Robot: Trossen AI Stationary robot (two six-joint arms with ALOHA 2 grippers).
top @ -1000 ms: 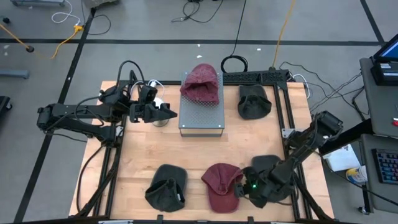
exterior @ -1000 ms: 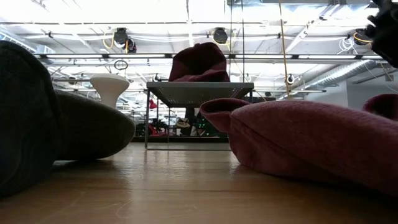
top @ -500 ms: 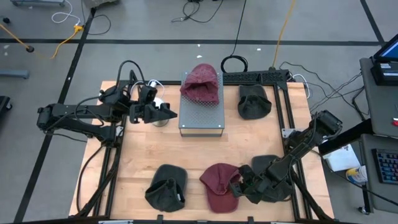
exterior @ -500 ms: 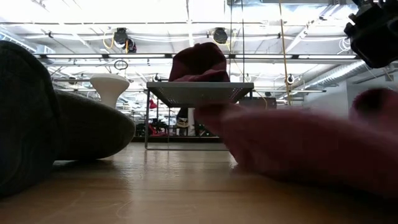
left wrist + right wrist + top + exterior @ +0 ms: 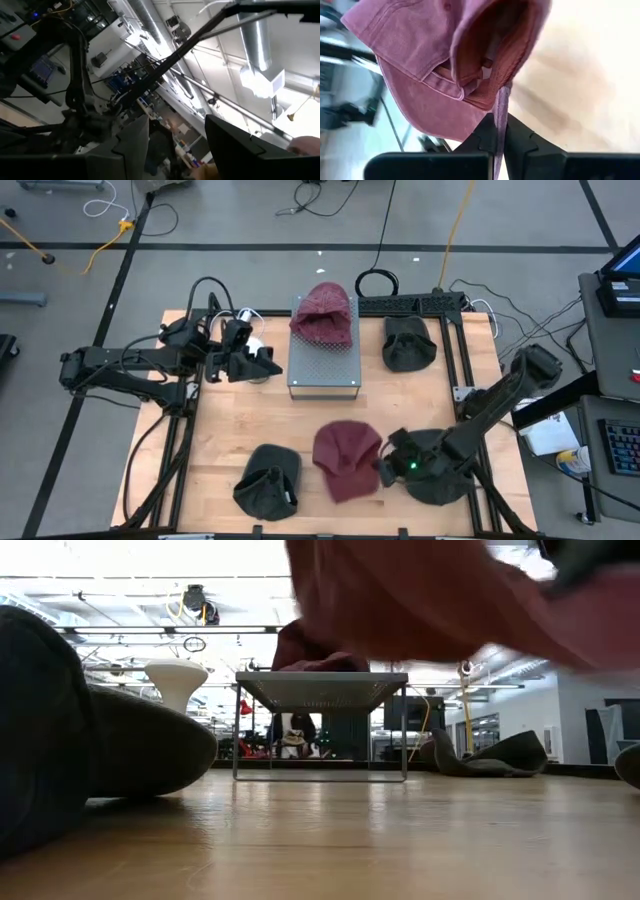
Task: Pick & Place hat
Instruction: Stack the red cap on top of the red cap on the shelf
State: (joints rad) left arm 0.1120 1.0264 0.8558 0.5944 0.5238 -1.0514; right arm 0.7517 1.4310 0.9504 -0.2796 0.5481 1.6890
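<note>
A red hat [image 5: 345, 460] hangs in the air over the near middle of the table, with my right gripper [image 5: 385, 466] shut on its right side. In the low view the red hat [image 5: 430, 595] floats well above the wood. A second red hat [image 5: 322, 315] lies by its underside on the grey perforated stand [image 5: 323, 370] at the far middle. My left gripper [image 5: 272, 366] waits open just left of that stand, nothing between its fingers [image 5: 132, 147]. My right gripper pinches a thin edge of the red hat's rim [image 5: 501, 102] between its two fingers. It comes from the table's right, slanting down. The hat is lifted clear of the table, and its crown [image 5: 410, 30] bulges out beyond the fingers.
Dark hats lie at the near left [image 5: 268, 480], at the far right [image 5: 408, 343] and under my right arm [image 5: 440, 480]. A white cup-shaped thing [image 5: 176, 680] stands left of the stand. Bare wood [image 5: 240, 420] lies between stand and near hats.
My right gripper has taken hold of the red hat near the table's front edge and risen with it. The hat has left the wood, gone up and a little toward the far left, and now hangs clear.
</note>
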